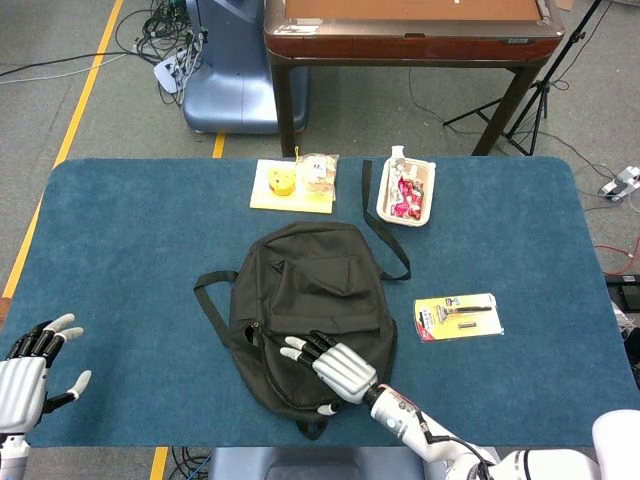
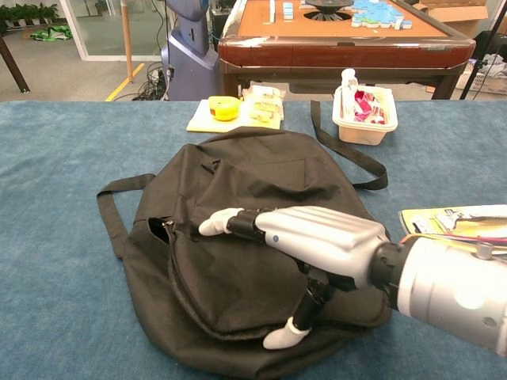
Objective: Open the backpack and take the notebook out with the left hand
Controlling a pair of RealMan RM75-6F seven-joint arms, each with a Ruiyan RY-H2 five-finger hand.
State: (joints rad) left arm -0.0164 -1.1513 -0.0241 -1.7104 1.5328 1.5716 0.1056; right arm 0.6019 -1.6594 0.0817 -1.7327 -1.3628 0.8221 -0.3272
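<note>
A black backpack [image 1: 310,300] [image 2: 261,198] lies flat in the middle of the blue table, its zipper undone, the loose flap lying over the opening. My right hand [image 1: 330,365] [image 2: 305,241] hovers over the backpack's near part, fingers spread and reaching toward the left, holding nothing. My left hand [image 1: 30,365] is open at the table's near left corner, far from the bag, and shows only in the head view. No notebook is visible.
A pale board with a yellow tape measure [image 1: 283,181] and a snack bag [image 1: 318,172] sits behind the backpack. A white tray of packets [image 1: 405,190] stands at the back right. A carded razor pack [image 1: 458,315] lies right of the bag.
</note>
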